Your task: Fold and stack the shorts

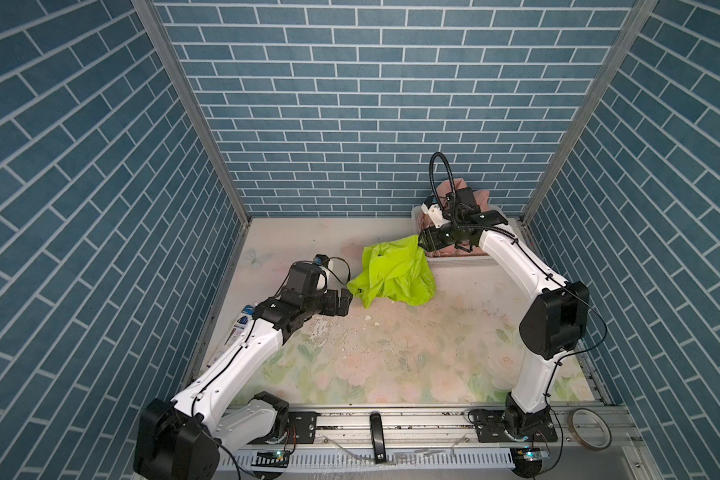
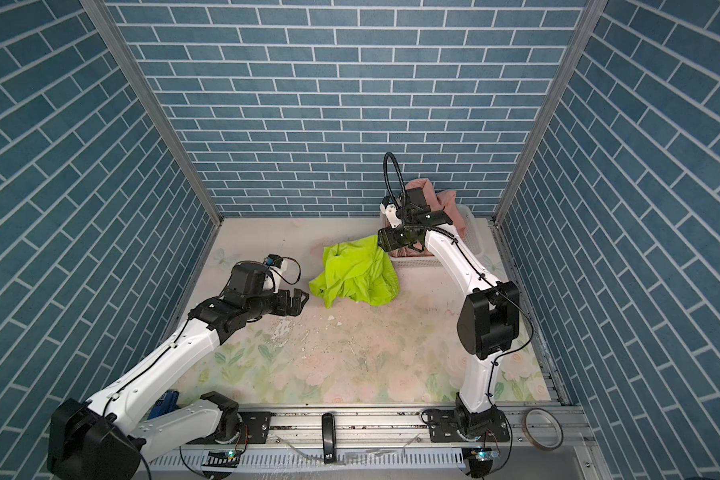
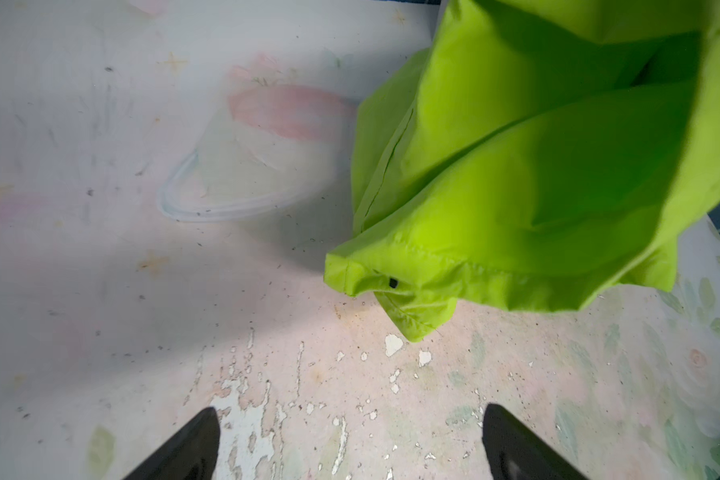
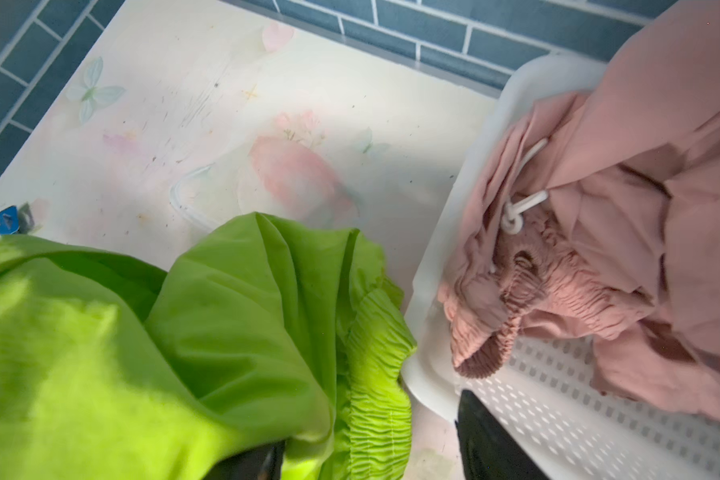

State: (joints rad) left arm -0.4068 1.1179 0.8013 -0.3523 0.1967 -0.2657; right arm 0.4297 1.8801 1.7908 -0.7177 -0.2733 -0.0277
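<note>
i see left gripper [image 1: 347, 302] released, at 8 o'clock of green shorts [image 1: 391, 274]. right gripper [image 1: 421, 243] at 1 o'clock, fingers [image 4: 487, 440] parted, cloth draped over one. pink shorts [image 4: 624, 232] fill basket [image 4: 454, 216].

My left end effector [image 1: 347, 303] was black. The lime green shorts [image 1: 391, 274] were plain; the salmon pink shorts [image 4: 641, 166] had a white drawstring [image 4: 524, 203]. The basket [image 4: 435, 257] was white, perforated. The bench [image 1: 412, 357] bore faded pastel flowers; the walls [image 1: 350, 104], blue brick.

white perforated basket [image 4: 441, 266] back-right corner | floral table [image 1: 391, 365] pretty scuffed, flaky | tape roll [image 1: 590, 428] front-right | blue brick walls [image 1: 350, 104] all round
</note>
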